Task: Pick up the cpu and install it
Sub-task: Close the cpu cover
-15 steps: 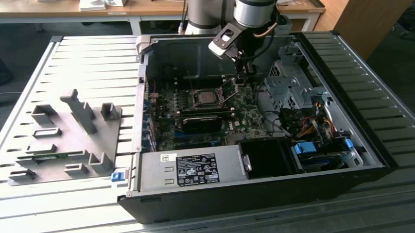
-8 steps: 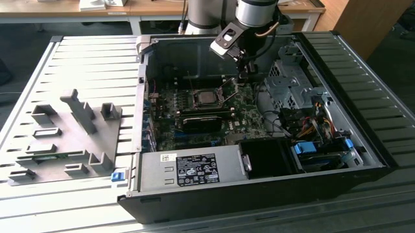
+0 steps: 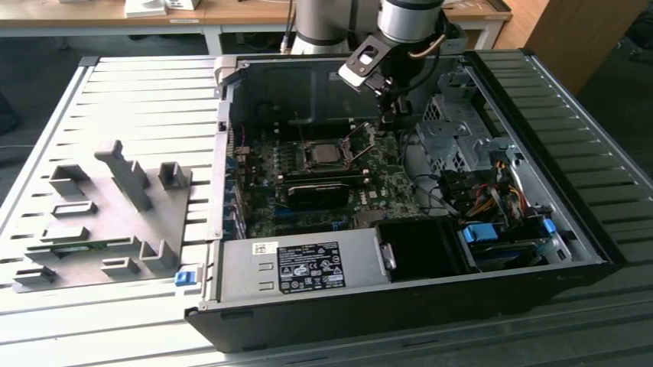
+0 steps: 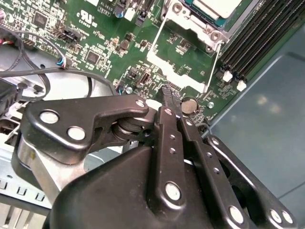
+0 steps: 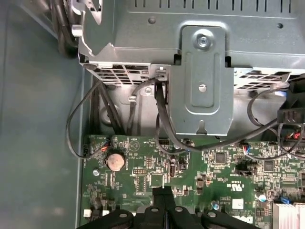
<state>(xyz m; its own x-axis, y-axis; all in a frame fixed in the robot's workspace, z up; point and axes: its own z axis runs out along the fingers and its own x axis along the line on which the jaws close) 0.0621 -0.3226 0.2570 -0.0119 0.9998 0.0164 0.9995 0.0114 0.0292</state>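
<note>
One cpu, silvery top up, sat in the socket on the motherboard, near the tool and off toward the exterior view's left of it. One tool, fingers pressed together, nothing between them. The tips weren't touching the board.

One hinged socket frame was swung open and lay between the tool and the cpu. One coin cell sat just beside the tool tips. One metal drive cage stood past the tips, with several black cables looping down in front of it onto the board.

One grey power-supply box sat well apart from the tool at the case's near edge. One grey fixture tray lay outside the case on the counter, far off on the exterior view's left.

Edges: the board's edge and the blue-grey case wall ran close beside the tool. The cage and cables boxed it in on another side. The open room was toward the socket, over low board parts.
</note>
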